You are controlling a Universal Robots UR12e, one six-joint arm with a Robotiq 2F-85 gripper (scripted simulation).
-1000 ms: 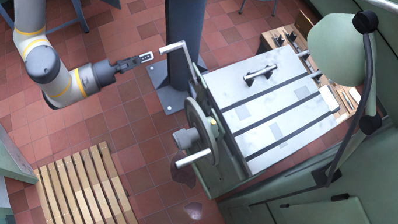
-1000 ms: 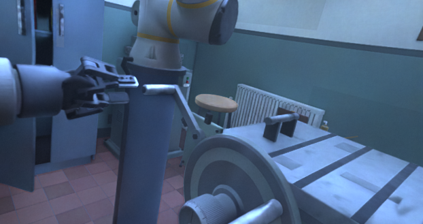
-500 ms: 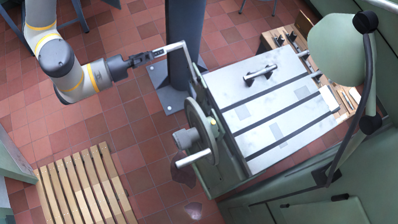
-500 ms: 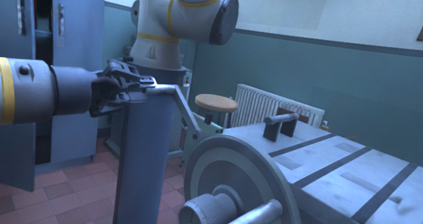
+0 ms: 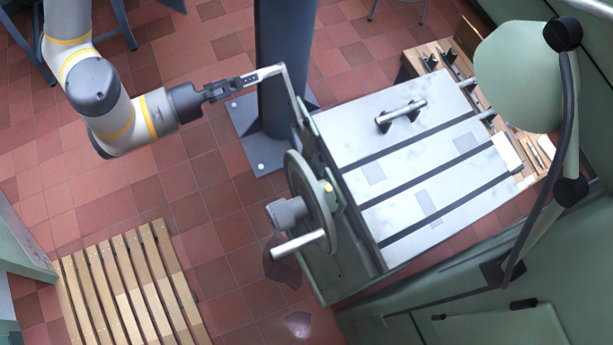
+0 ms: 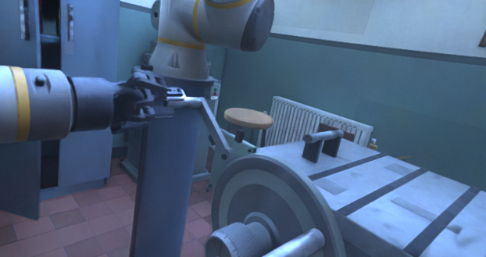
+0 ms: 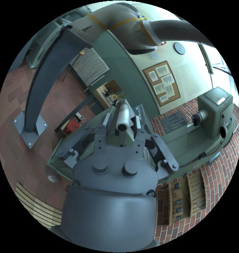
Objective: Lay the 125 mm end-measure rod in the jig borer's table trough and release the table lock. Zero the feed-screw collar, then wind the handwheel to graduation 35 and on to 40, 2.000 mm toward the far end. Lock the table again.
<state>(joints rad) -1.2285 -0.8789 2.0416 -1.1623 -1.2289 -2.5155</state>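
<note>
The table lock lever's (image 5: 283,80) grip end (image 7: 122,119) sits between the fingers of my gripper (image 5: 246,80), partly hidden by them, and the fingers stand open around it. The lever rises from its pivot at the table's near-left corner and bends toward me. The end-measure rod (image 5: 401,111) rests across two dark V-blocks on the grey table (image 5: 415,161). The handwheel (image 5: 311,201) with its crank handle (image 5: 297,244) and knurled collar (image 6: 238,239) is at the table's near end, below the lever.
The dark column (image 5: 285,48) of my base stands just behind the lever, close to my gripper. A green lamp shade (image 5: 519,75) overhangs the table's far right. A wooden tray (image 5: 492,111) lies beyond the table, and a slatted duckboard (image 5: 126,282) lies on the tiled floor.
</note>
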